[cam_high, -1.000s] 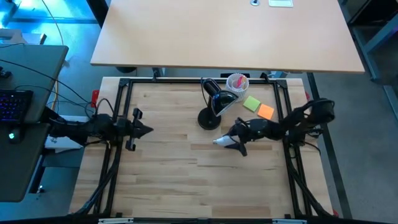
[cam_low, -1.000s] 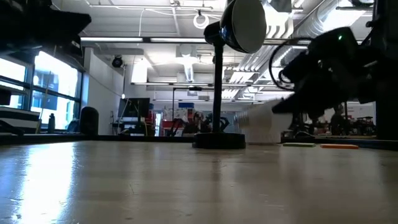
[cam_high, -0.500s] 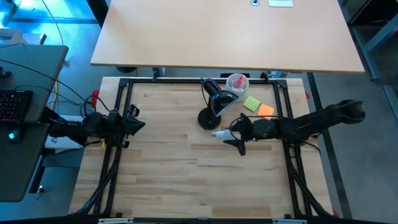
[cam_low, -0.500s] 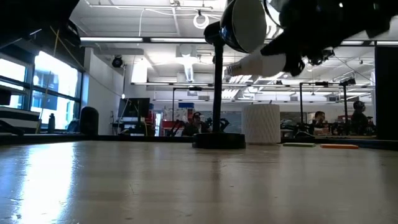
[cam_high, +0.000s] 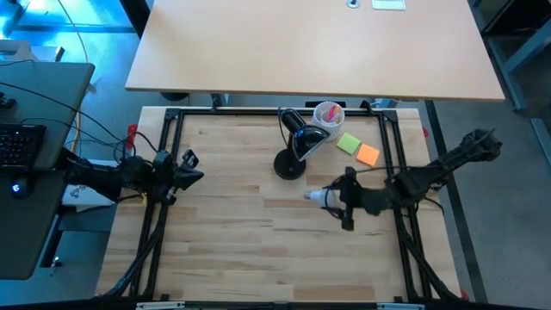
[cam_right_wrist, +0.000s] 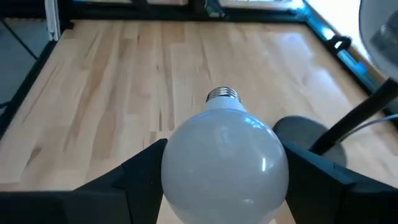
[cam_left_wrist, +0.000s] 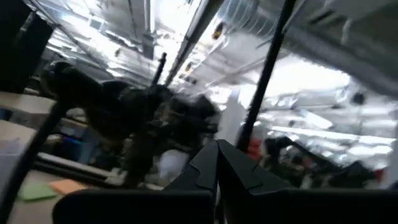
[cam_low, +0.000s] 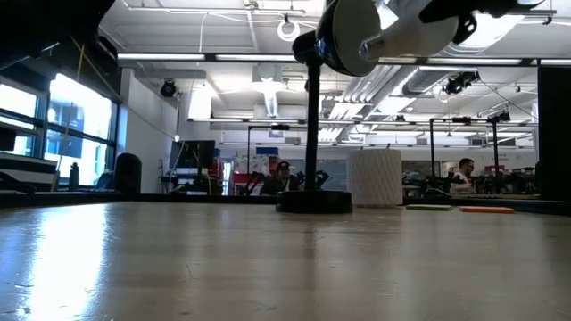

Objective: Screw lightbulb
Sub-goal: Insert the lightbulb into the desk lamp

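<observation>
The lightbulb (cam_high: 317, 197) is held by the right gripper (cam_high: 331, 200) above the worktop (cam_high: 232, 232), near the lamp (cam_high: 293, 151). The left gripper (cam_high: 191, 168) is moving at the worktop's left edge.

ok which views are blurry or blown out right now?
Left wrist view: smeared throughout, ceiling lights blown out. Low view: lamp a backlit silhouette, bulb soft and bright against the ceiling lights. Right wrist view: sharp, small glints on the bulb. High view: evenly lit, blue cast at the left edge.
</observation>
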{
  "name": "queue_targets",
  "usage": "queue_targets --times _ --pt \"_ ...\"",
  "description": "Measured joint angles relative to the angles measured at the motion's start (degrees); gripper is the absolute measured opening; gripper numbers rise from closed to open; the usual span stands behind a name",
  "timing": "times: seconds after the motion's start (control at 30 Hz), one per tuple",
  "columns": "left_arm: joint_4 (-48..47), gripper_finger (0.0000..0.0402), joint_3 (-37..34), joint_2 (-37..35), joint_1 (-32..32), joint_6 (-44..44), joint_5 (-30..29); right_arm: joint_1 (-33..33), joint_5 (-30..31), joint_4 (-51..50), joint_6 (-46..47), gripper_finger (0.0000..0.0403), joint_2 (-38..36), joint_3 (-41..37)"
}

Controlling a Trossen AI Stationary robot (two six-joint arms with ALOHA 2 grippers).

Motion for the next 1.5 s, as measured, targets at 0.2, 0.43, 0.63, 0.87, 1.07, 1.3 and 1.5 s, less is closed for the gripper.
queue_targets --times 0.2,0.43,0.63,0.87,1.07,1.3,1.5 --pt "4.11 0.0001 -0.01 11.88 -1.87 3.06 -20.38 7.39 12.40 0.33 1.87 0.0263 0.07 0.19" --pt "4.55 0.0001 5.14 31.46 -2.62 2.23 -28.24 9.73 15.80 -0.21 0.32 0.0263 0.02 3.82" --pt "7.96 0.0004 12.74 49.11 1.97 7.27 -30.44 7.35 15.51 -7.24 -0.14 0.0263 -0.03 8.03" --pt "21.47 0.0074 18.42 68.17 17.59 13.84 -14.04 3.66 13.80 -11.62 4.37 0.0263 -0.16 7.03" --pt "34.15 0.0152 25.38 85.59 27.05 30.65 -4.51 -0.99 12.01 -11.83 5.43 0.0263 -0.58 6.39" --pt "33.18 0.0221 41.23 99.59 28.05 32.64 1.27 -5.10 11.40 -11.82 13.34 0.0263 -3.95 6.38" --pt "33.14 0.0231 46.76 102.35 25.29 29.85 1.61 -2.08 15.69 -12.78 12.04 0.0263 -2.03 6.38"
